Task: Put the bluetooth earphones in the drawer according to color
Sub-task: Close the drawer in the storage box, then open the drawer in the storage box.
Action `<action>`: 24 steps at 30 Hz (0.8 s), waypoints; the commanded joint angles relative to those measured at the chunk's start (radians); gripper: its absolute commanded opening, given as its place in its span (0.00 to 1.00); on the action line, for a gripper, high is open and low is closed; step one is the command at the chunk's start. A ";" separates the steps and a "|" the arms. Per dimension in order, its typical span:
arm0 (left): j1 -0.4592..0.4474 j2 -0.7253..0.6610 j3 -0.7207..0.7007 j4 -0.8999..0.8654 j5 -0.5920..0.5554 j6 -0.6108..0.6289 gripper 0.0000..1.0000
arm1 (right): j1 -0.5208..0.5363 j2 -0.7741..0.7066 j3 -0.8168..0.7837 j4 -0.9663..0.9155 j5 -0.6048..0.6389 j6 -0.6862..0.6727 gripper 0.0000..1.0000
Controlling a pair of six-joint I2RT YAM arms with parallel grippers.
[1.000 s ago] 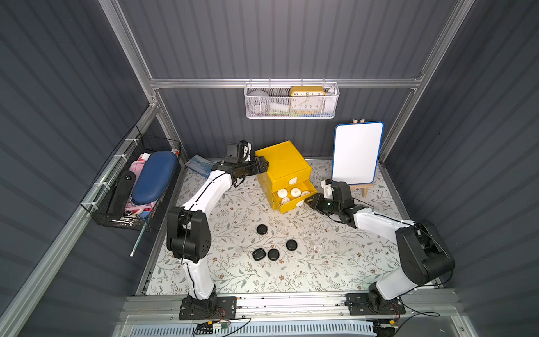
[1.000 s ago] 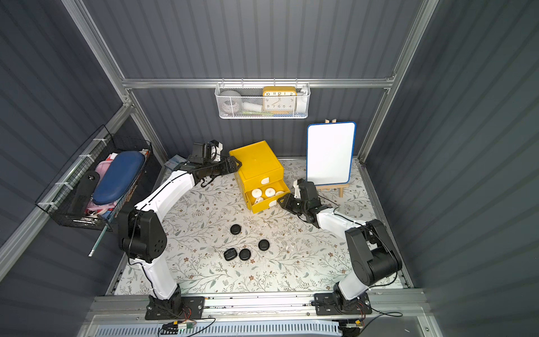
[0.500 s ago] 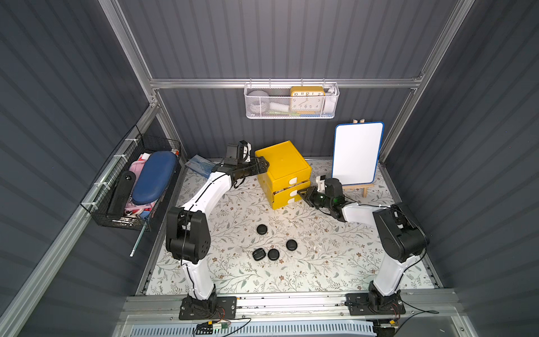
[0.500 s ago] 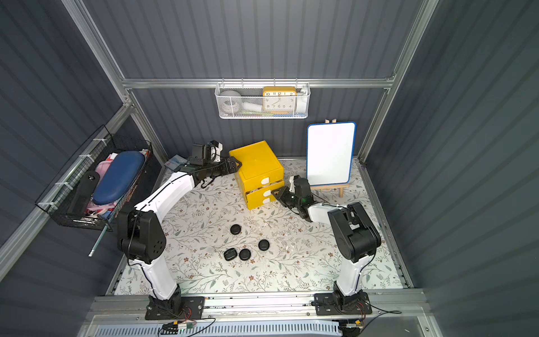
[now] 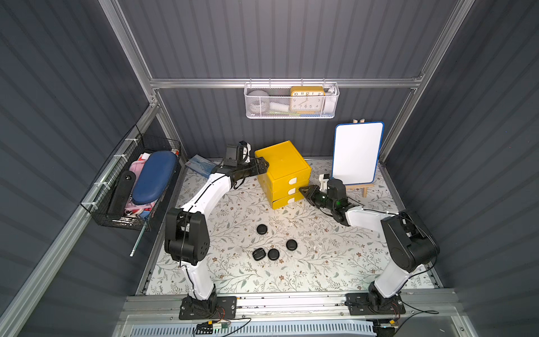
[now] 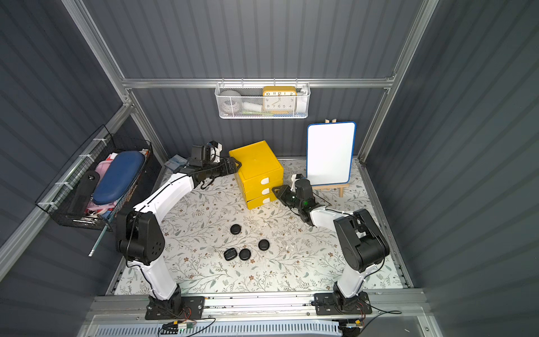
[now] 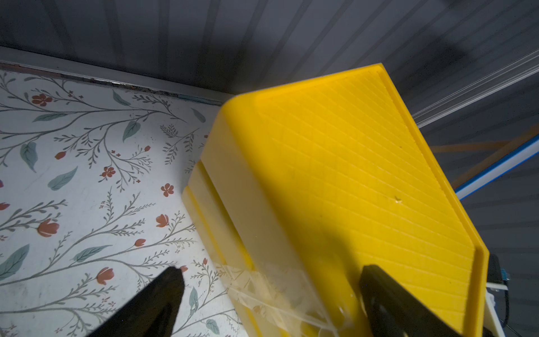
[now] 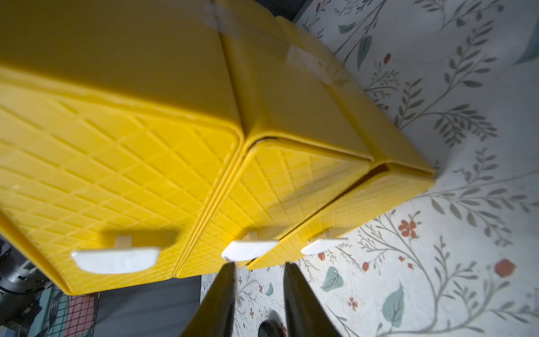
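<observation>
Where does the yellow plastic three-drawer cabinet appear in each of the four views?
Top view: the yellow plastic three-drawer cabinet sits about mid-picture, near the back wall.
Top view: the cabinet sits just left of centre, at the same height.
Left wrist: its lattice top and one side fill much of the frame.
Right wrist: its drawer fronts with white handles fill most of the frame.
Shared landmark: the floral-print table cover beneath it.

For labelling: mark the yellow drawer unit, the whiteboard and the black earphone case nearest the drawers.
yellow drawer unit (image 5: 281,163), in a top view, top face
whiteboard (image 5: 357,151), in a top view, white surface
nearest black earphone case (image 5: 262,229), in a top view, its centre
</observation>
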 commanded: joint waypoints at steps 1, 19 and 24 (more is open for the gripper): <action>-0.002 -0.004 -0.033 -0.109 -0.012 0.033 0.99 | 0.010 0.064 0.063 0.041 -0.041 0.004 0.30; -0.004 -0.052 -0.050 -0.081 0.028 0.021 0.99 | 0.019 -0.013 -0.108 0.097 0.009 -0.067 0.41; -0.002 -0.034 -0.040 -0.085 0.020 0.026 0.99 | 0.019 0.035 -0.125 0.145 -0.012 -0.135 0.58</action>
